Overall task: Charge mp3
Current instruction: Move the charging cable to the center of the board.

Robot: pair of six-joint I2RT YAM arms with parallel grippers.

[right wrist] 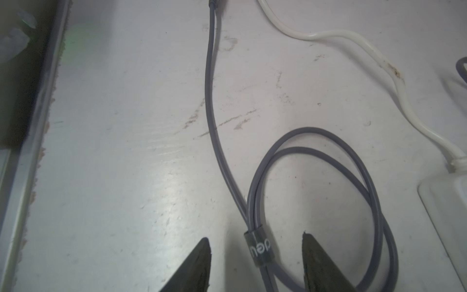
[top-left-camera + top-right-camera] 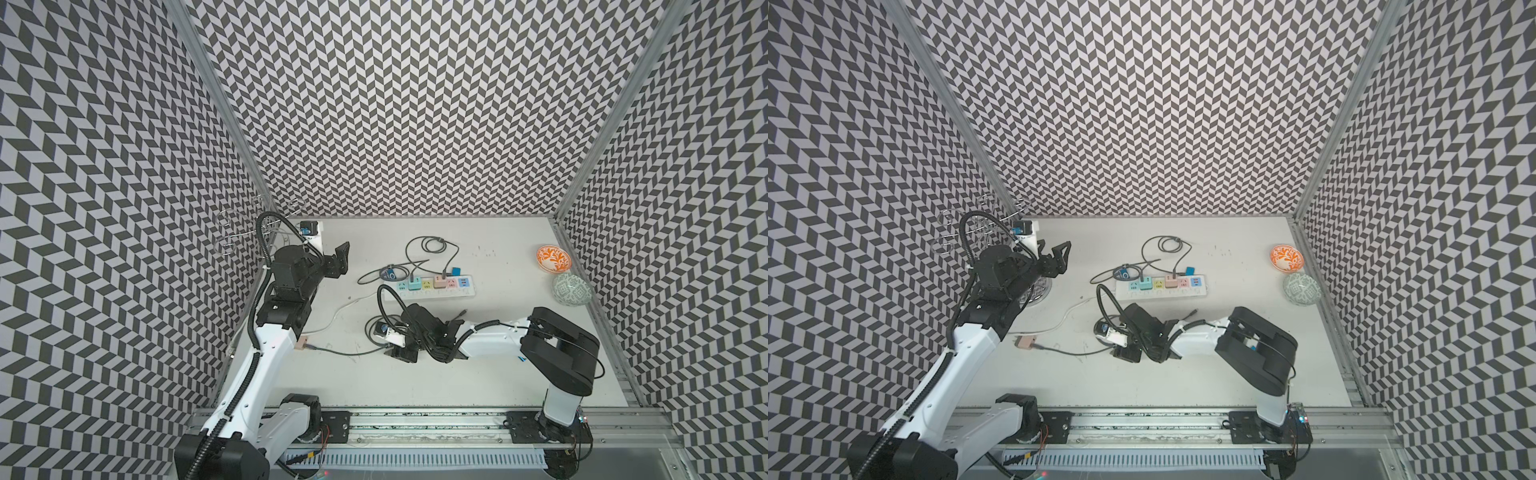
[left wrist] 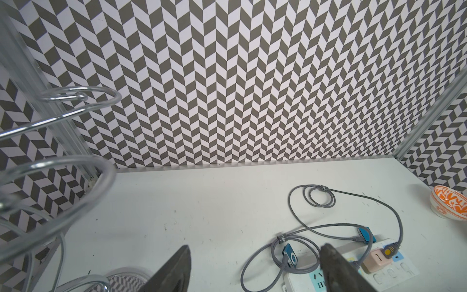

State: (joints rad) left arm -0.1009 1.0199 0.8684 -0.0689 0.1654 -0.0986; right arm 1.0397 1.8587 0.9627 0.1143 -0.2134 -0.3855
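Right pincer point(image 1: 255, 236) astride "deu" cable band point(image 1: 259, 249)

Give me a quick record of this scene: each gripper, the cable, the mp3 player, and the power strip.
left gripper: open, empty, raised off the table
right gripper: open, jaws straddling grey cable at its band
grey cable: looped, lying on table
mp3 player: blue, beside power strip
power strip: teal adapter and pink adapter plugged in

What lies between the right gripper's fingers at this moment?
In the right wrist view, the grey cable, at its black band, lies on the table between the open jaws of the right gripper, not yet gripped.
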